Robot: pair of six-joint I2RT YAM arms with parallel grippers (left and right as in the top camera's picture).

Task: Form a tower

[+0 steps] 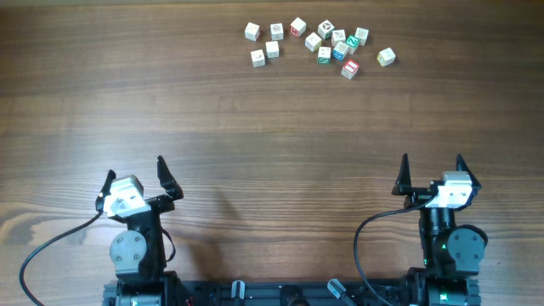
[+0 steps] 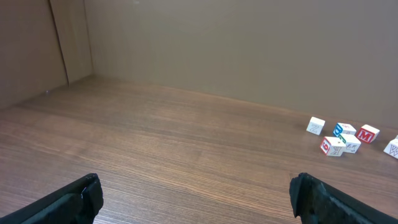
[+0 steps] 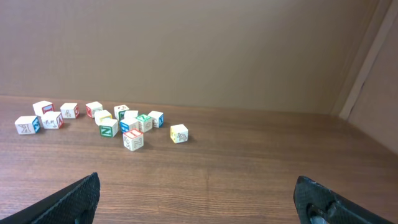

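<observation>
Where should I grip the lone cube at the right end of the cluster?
I'd pinch the lone cube across two opposite side faces, coming straight down with the open right end effector. It sits flat, apart from the neighbouring cubes, leaving finger room on both sides.

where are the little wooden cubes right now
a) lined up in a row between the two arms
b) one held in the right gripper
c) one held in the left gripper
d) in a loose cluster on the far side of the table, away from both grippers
D: the cubes lie in a loose cluster on the far part of the table, while the left gripper and right gripper stand open and hold nothing, back near the arm bases.
</observation>
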